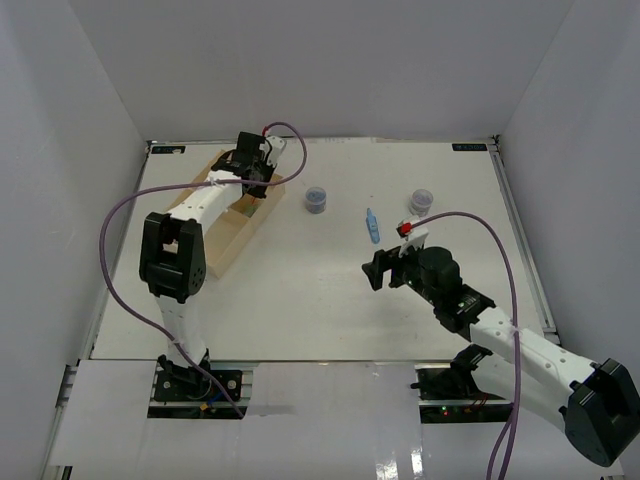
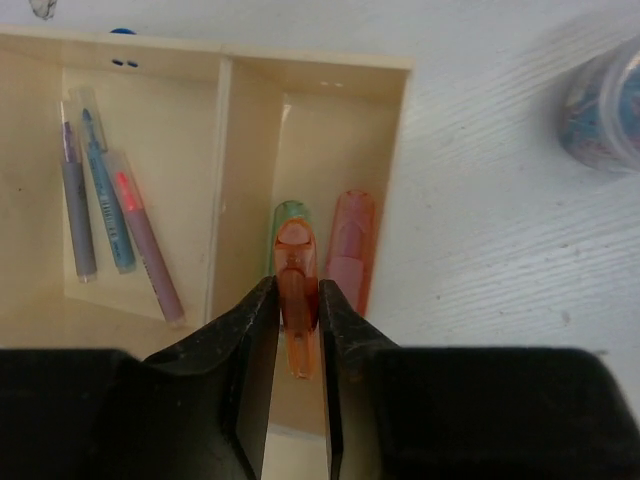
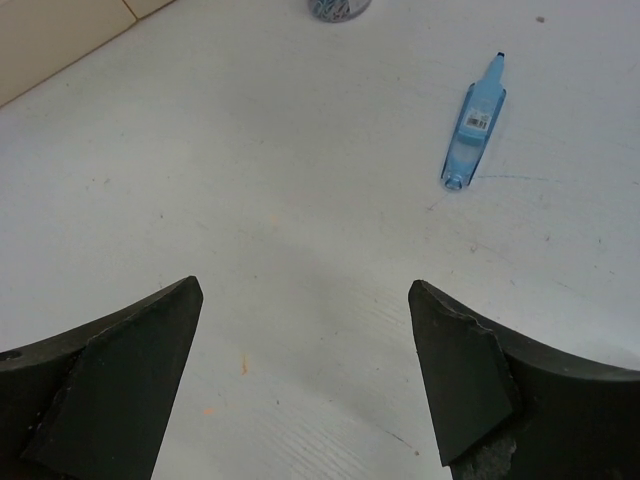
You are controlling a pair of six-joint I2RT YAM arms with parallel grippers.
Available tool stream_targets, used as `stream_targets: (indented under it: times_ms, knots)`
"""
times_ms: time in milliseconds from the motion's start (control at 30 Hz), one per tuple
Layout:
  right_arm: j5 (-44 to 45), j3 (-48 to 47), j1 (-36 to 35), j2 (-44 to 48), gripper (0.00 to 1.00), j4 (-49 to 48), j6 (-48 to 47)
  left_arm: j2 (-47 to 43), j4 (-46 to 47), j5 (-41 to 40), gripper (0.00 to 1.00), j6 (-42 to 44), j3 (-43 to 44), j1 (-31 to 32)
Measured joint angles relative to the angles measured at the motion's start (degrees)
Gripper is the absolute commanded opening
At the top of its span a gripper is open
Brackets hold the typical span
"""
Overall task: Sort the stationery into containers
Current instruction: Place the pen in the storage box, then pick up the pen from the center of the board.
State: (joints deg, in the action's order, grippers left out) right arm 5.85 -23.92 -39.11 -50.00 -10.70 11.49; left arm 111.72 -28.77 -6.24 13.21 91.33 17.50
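White table (image 1: 300, 300): tray (image 1: 232, 243), jars (image 1: 316, 200), blue marker (image 1: 372, 226)

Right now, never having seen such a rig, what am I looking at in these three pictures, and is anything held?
Two robot arms stand at a white table. One picture looks down from above; the other two come from a camera on each wrist. The left hand holds an orange marker over a cream tray compartment holding a green marker and a pinkish marker; three pens lie in the next compartment. The right hand is open, empty. A blue marker and two small jars sit loose on the table.
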Motion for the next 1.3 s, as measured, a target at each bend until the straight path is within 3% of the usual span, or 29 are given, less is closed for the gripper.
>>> stream_targets:
  times_ms: [200, 400, 600, 800, 1033, 1167, 1300]
  knots:
    - [0.04, 1.22, 0.04, 0.15, 0.90, 1.01, -0.02, 1.49, -1.05, 0.09, 0.62, 1.18, 1.92, -2.60]
    - [1.51, 0.79, 0.11, -3.02, 0.93, 1.51, -0.17, 1.33, -1.11, 1.29, 0.80, 0.02, 2.14, -2.47]
    - [6.38, -7.15, 2.08, -13.09, 0.97, 4.76, 0.39, -4.20, -1.11, 4.81, 0.97, -5.97, -0.44, -2.36]
    - [8.90, -17.97, 4.50, -25.81, 1.00, 5.42, 0.33, -22.71, 4.31, 9.25, 0.98, -15.28, -11.08, -2.36]
    - [9.03, -24.13, 6.25, -39.26, 0.81, 5.81, 0.20, -42.40, 16.74, 12.90, 0.98, -21.44, -30.40, -2.36]
    - [9.14, -25.66, 6.82, -44.22, 0.76, 6.32, 0.28, -44.59, 20.68, 15.26, 0.98, -23.32, -39.85, -2.21]
    - [9.25, -27.52, 7.04, -48.09, 0.69, 6.36, 0.33, -43.52, 20.90, 15.56, 0.98, -23.58, -41.99, -1.16]
